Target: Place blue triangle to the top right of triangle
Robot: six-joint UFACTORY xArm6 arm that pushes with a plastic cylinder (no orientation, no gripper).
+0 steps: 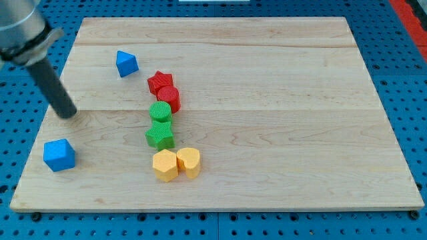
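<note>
A blue triangle (126,63) lies near the view's top left of the wooden board. A blue cube (59,155) lies at the lower left. In the middle a column runs down: a red star (160,81), a red cylinder (169,99), a green cylinder (160,111), a green star (161,134), then a yellow hexagon (165,165) beside a yellow heart (189,162). My tip (68,114) rests on the board at the left, below and left of the blue triangle and above the blue cube, touching neither.
The wooden board (280,120) lies on a blue perforated table (13,140). The arm's grey body (20,30) fills the view's top left corner.
</note>
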